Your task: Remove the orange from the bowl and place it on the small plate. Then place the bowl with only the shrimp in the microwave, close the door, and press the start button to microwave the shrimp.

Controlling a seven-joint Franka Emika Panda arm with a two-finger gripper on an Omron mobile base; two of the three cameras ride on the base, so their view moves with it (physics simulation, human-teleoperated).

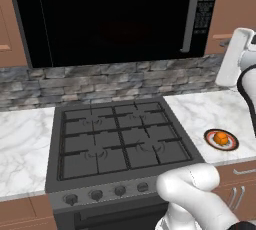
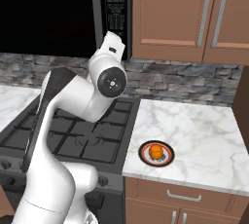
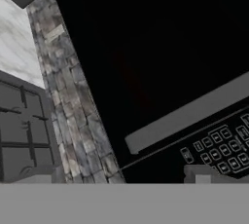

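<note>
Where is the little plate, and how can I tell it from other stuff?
Find the black stove, then look at the white marble counter to its right. Near that counter's front edge sits the small plate, round with a red-and-black rim. It carries the orange, a bright ball.

I see a kitchen. In the middle is a black stove with dark grates on top and a row of round knobs along its front. On both sides of it lies a white marble counter with grey veins. Behind the stove the wall is made of grey stones stacked in rows. Above the counter on the right hang brown wooden cupboards with long silver handles. Under the counter I see more brown cupboard doors and drawers with silver handles too.
</note>
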